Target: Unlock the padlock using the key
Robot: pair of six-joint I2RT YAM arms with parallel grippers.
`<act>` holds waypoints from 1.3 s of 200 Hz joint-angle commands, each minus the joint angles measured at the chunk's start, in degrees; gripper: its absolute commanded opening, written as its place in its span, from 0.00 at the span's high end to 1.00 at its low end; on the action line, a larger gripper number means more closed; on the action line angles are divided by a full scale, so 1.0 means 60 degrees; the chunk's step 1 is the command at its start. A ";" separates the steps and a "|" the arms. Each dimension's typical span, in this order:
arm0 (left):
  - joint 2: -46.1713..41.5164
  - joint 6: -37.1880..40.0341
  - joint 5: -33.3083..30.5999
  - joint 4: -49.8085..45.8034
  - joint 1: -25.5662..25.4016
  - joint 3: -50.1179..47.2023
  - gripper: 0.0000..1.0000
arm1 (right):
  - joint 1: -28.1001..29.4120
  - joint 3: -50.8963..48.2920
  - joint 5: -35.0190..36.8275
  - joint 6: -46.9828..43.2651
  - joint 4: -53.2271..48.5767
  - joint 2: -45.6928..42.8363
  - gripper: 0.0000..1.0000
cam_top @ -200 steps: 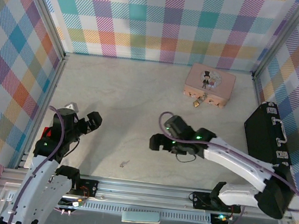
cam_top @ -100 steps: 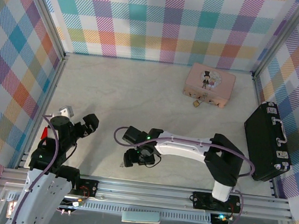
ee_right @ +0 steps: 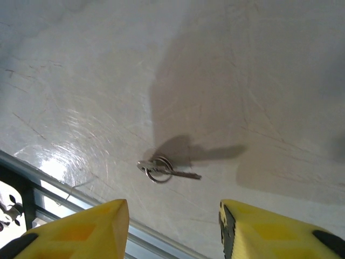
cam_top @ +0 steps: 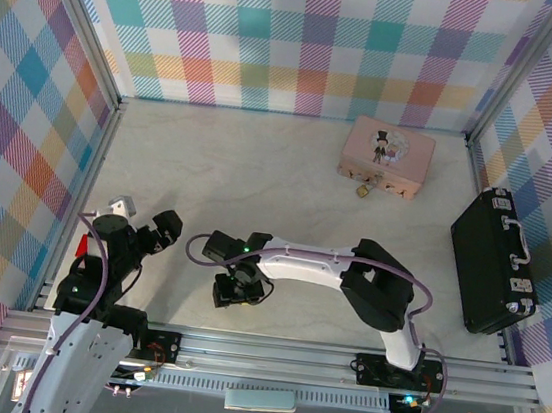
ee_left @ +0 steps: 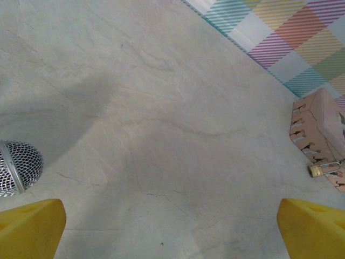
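Note:
The key (ee_right: 167, 170), thin and silvery on a small ring, lies flat on the pale table close to its near edge. My right gripper (ee_right: 172, 229) hovers just short of it. Its yellow fingers (ee_right: 81, 232) stand apart with nothing between them. From above, the right gripper (cam_top: 228, 291) sits at the near middle-left of the table. The brass padlock (cam_top: 364, 190) hangs on the front of the pink tin (cam_top: 386, 158) at the far right, also in the left wrist view as the padlock (ee_left: 318, 170). My left gripper (cam_top: 157, 232) is open over bare table at the left.
A black case (cam_top: 496, 262) stands along the right wall. A metal mesh ball (ee_left: 19, 167) sits at the left of the left wrist view. The aluminium rail (cam_top: 268, 352) runs along the near edge just beyond the key. Plaid walls enclose the table.
The right arm swung left and toward the near edge until its gripper came over the key, and its jaws narrowed. The left arm shifted slightly and stayed open.

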 commanded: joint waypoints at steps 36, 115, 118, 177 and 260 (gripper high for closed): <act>-0.0135 -0.0046 -0.0064 -0.0009 -0.0118 -0.0113 0.00 | 0.0093 0.0727 0.0126 -0.0031 -0.0940 0.0647 0.60; -0.0129 -0.0053 -0.0188 -0.0068 -0.0112 -0.0054 0.00 | 0.0093 0.1302 0.0628 -0.0227 -0.1338 0.1133 0.64; -0.0121 -0.0059 -0.0195 -0.0070 -0.0124 -0.0054 0.00 | 0.0096 0.1325 0.0672 -0.0241 -0.1355 0.1150 0.65; -0.0120 -0.0065 -0.0299 -0.0141 -0.0107 -0.0039 0.00 | -0.0030 0.1709 0.1874 -0.0720 -0.1823 0.1303 0.72; -0.0131 -0.0117 -0.0401 -0.0244 -0.0112 -0.0009 0.00 | -0.0291 0.0903 0.1540 -0.1055 -0.1137 -0.0114 0.69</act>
